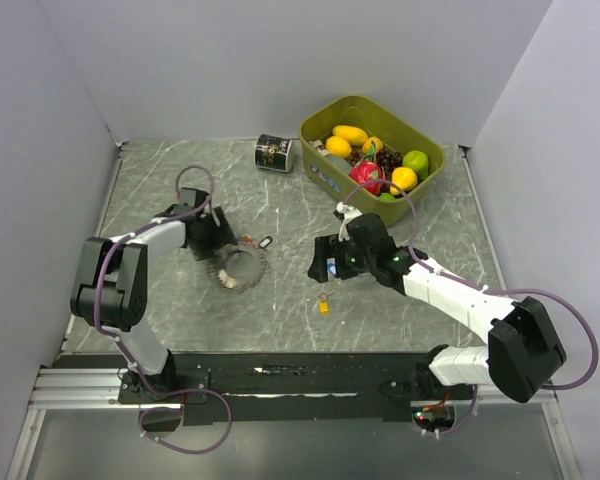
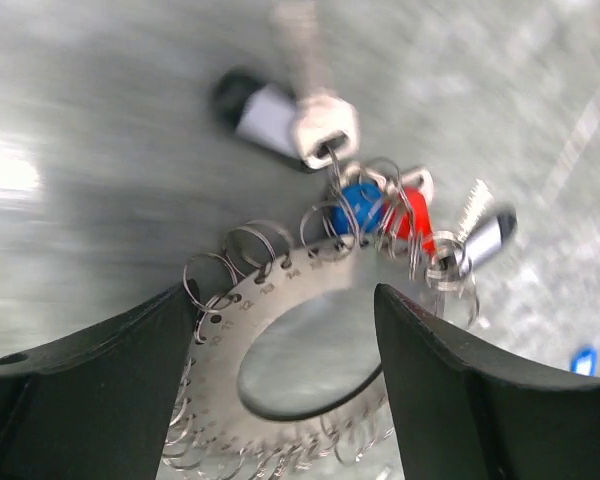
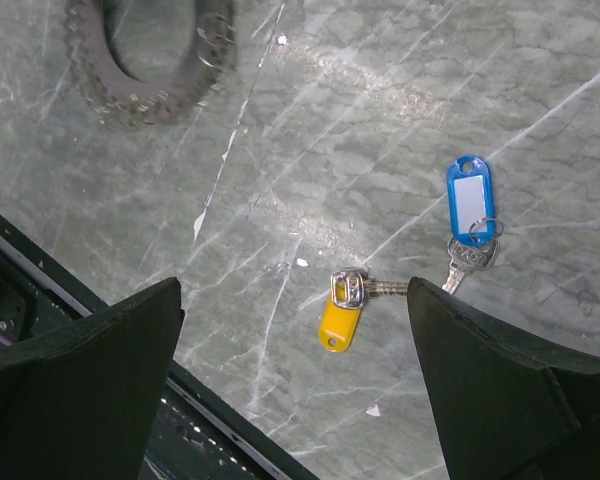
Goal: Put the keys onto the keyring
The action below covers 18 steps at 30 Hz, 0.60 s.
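The keyring (image 2: 280,330) is a flat, pale-grey metal disc with a round hollow centre. Small holes along its rim carry thin wire loops that give it a bristly, beaded edge. It sits between the matte black fingers (image 2: 90,400) of the left pincer (image 2: 285,300), whose jaws bear on its two sides and grasp it. Just beyond the fingertips, a cluster of keys (image 2: 325,125) hangs off the ring's far rim, with a round blue tag (image 2: 360,205), a red tag (image 2: 417,215) beside it and a dark tag (image 2: 265,110) bearing a white label. The surface behind them is smeared, the key blades are hard to make out, and the ring's near edge is cut off by the frame. From above, the left arm (image 1: 145,245) is folded sharply at the elbow, its wrist low over the marbled grey-green table (image 1: 280,200). The right pincer (image 3: 295,290) is spread wide and empty, hovering over the table at the end of a long, low, diagonal reach. Between its fingers lies a silver key with a glossy yellow oblong tag (image 3: 340,318). Ahead of its right finger lies a blue-tagged key (image 3: 470,205) with a white insert. Far ahead to its left, the ring shows only as a dark, cropped arc.
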Tool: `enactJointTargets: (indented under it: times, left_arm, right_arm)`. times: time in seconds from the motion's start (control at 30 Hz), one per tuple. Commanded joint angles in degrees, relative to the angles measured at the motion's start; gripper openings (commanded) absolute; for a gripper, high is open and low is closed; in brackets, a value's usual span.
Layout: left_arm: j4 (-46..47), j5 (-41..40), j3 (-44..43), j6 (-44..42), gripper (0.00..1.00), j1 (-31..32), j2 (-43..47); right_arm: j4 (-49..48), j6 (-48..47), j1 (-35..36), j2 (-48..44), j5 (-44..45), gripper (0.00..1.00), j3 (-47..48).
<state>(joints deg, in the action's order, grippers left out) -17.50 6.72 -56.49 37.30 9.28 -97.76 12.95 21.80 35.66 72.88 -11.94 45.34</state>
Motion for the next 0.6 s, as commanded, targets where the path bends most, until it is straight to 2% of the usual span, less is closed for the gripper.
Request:
enactJointTargets:
  times: [0.0, 0.27, 0.43, 0.57]
  left_arm:
    - [-1.13, 4.01, 0.77, 0.41, 0.79, 6.53, -1.47]
    - [-6.05, -4.87, -1.43, -0.03, 0.82, 7.68, 4.06]
    - [-7.73, -5.14, -0.29, 0.31, 0.83, 7.68, 7.57]
    - [-7.47, -4.79, 3.22, 1.28, 0.83, 7.6, 9.33]
  right_arm:
    - [-1.26, -0.27, 0.38, 1.03, -0.01, 1.0, 3.44]
    - [-0.91, -0.71, 0.46, 3.93, 0.08, 1.0, 5.89]
    - [-1.61, -0.71, 0.55, 10.08, -0.27, 1.0, 8.88]
    - [-0.56, -0.36, 0.73, 17.54, -0.36, 1.0, 14.94]
